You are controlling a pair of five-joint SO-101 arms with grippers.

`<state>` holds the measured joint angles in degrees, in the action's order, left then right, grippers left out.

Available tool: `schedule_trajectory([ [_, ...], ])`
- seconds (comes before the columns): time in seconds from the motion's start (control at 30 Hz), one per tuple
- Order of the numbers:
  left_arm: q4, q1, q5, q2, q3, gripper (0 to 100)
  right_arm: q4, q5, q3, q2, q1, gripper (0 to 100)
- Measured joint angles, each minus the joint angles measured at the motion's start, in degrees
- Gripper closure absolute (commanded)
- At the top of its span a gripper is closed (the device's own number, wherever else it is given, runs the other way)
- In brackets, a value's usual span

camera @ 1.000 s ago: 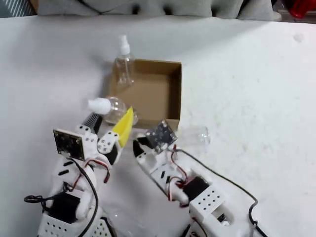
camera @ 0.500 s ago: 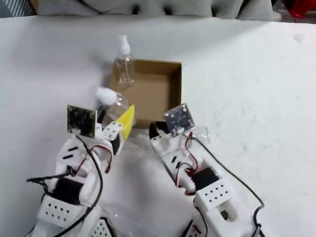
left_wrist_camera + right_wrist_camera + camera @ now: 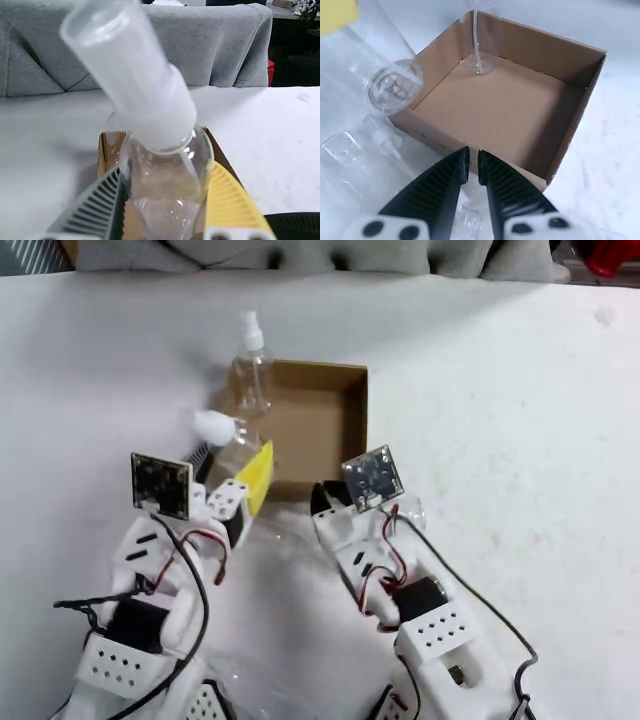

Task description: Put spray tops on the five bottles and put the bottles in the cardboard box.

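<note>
Bottles first: one clear bottle [image 3: 230, 440], its white spray top [image 3: 210, 425] already on, is pinched around the body by the left pincer [image 3: 165, 174], a grey finger on one side and a yellow one on the other. Over the last second that arm has swung it up and forward toward the cardboard box [image 3: 330, 440]. It now hangs tilted at the box's near left corner, top leaning away from the box, and as far as I can judge it is not yet inside. A standing bottle [image 3: 250, 365], also capped, is upright in the far left corner of the box. In the same second the right arm has pushed forward, so the right pincer [image 3: 472, 161] now sits just short of the box's near wall, fingers pressed almost together with nothing between them. A lying bottle [image 3: 408, 510] rests on the table [image 3: 500, 390] beside that arm, now half hidden by it. To my eye the carried one is close to going in, which would make two of five
</note>
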<state>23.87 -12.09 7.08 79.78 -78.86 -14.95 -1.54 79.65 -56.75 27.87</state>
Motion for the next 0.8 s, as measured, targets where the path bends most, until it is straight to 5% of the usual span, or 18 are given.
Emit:
schedule_trajectory([
  [0.3,-6.0,1.8,0.0,-16.4,9.2,98,0.0,0.0,0.0,0.0,-1.2,98.4],
  [0.8,-32.9,4.5,0.0,-49.8,12.5,98,0.0,0.0,0.0,0.0,-3.8,98.4],
])
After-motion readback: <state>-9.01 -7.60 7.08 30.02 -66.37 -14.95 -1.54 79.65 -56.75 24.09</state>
